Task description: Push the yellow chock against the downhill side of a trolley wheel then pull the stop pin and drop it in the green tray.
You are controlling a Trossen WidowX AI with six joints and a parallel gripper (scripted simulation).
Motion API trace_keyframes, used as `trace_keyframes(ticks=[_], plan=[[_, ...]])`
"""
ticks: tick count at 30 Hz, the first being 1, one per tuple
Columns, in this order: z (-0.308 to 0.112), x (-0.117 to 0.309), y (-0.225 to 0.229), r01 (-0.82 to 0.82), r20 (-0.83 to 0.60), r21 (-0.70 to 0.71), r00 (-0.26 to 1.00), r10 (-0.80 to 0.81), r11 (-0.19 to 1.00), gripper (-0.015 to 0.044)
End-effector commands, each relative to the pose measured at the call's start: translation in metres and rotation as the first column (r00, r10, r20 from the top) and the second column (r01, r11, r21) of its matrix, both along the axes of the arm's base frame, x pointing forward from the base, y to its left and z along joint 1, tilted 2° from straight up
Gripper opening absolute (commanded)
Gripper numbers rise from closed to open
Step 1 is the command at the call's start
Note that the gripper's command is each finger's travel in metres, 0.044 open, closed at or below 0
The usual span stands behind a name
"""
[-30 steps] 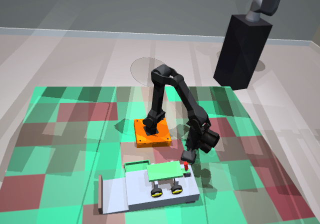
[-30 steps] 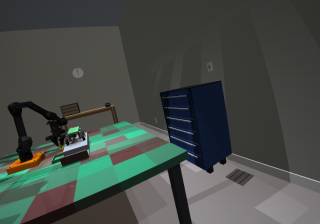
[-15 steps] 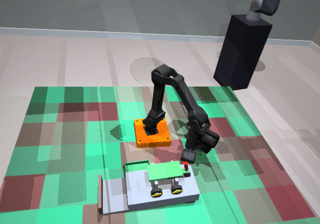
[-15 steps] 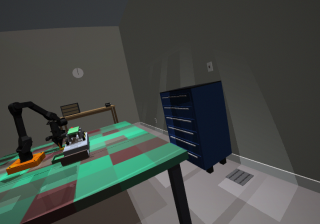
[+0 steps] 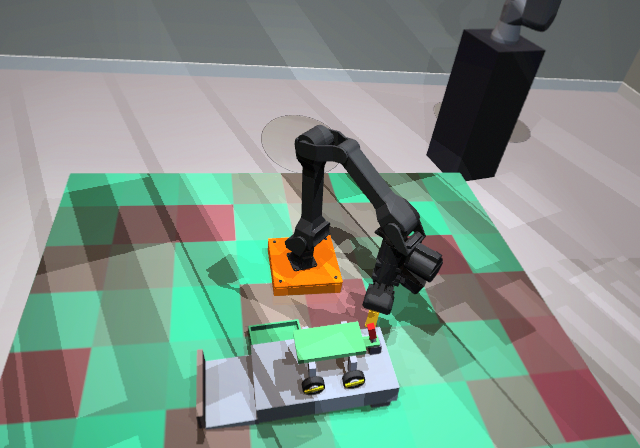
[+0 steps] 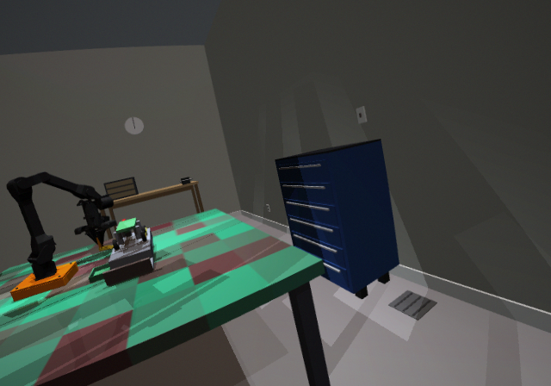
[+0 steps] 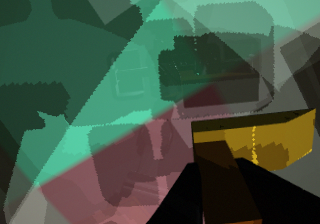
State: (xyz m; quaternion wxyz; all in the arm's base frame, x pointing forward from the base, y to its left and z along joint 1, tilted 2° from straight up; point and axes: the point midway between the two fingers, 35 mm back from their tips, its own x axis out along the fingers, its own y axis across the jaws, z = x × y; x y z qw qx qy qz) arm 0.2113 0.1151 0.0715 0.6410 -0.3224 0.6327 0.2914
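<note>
My gripper (image 5: 375,312) (image 7: 215,170) is shut on the chock's orange handle, beside the ramp's uphill end on the arm's side. The chock's yellow body (image 5: 371,319) (image 6: 106,247) (image 7: 280,143) is below the fingers; its black base is hidden, and whether it touches the table is unclear. The trolley (image 5: 330,341) (image 6: 126,225), with a green deck, stands on the grey ramp (image 5: 279,394) (image 6: 129,275). The red-headed stop pin (image 5: 371,331) is upright in its holder at the trolley's uphill end. The green tray (image 5: 273,323) (image 6: 98,273) sits beside the ramp's downhill part.
The arm's orange base (image 5: 307,278) (image 6: 46,282) stands behind the ramp in the top view. An upright brown board (image 5: 200,386) closes the ramp's low end. The trolley deck and pin are close beside the gripper. A blue drawer cabinet (image 6: 360,221) stands beyond the table.
</note>
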Motion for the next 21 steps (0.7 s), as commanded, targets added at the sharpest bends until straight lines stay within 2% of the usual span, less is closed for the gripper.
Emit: trace_keyframes(ticks=[1, 21], plan=[[0.014, 0.000, 0.001, 0.000, 0.009, 0.009, 1.000, 0.000, 1.000, 0.0000], [0.078, -0.001, 0.004, 0.000, 0.009, 0.009, 1.000, 0.000, 1.000, 0.0000]])
